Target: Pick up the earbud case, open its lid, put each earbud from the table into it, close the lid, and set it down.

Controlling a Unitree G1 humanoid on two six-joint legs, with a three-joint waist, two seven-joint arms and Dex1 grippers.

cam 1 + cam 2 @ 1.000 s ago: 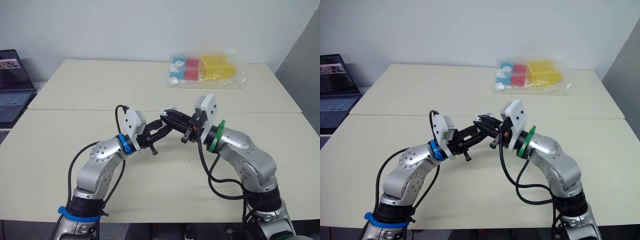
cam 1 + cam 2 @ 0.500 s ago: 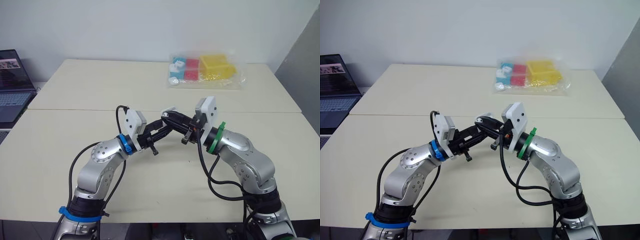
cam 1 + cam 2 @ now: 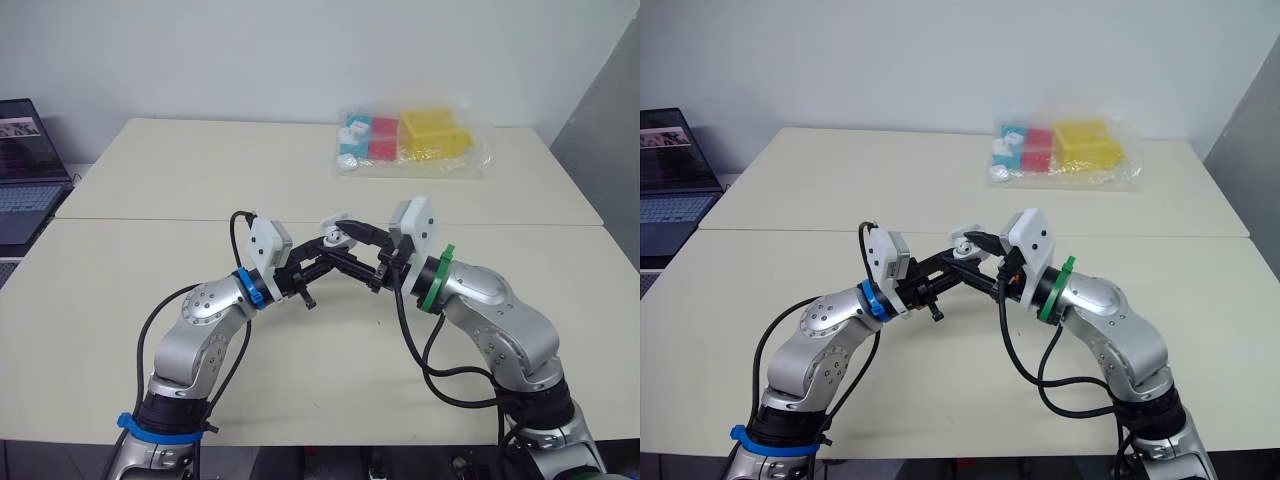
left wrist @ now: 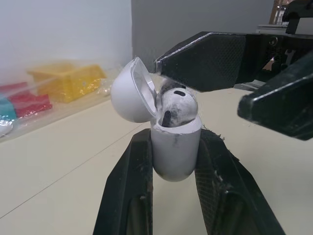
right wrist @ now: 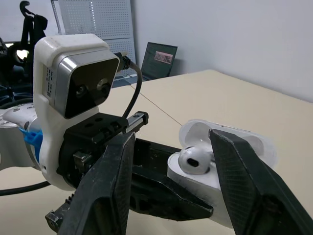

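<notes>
White case, lid up, clamped betw. L gripper jaws; earbud seated inside; R gripper jaws wide, straddling it.

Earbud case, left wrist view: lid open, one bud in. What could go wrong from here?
1. The earbud stands proud of the earbud case, seemingly not fully seated; shutting the lid now may jam it or flick it out.
2. The left claw pinches only the case's rounded lower body, and a finger of the open right claw sits right at the lid; a push there could twist the case loose over the table.
</notes>
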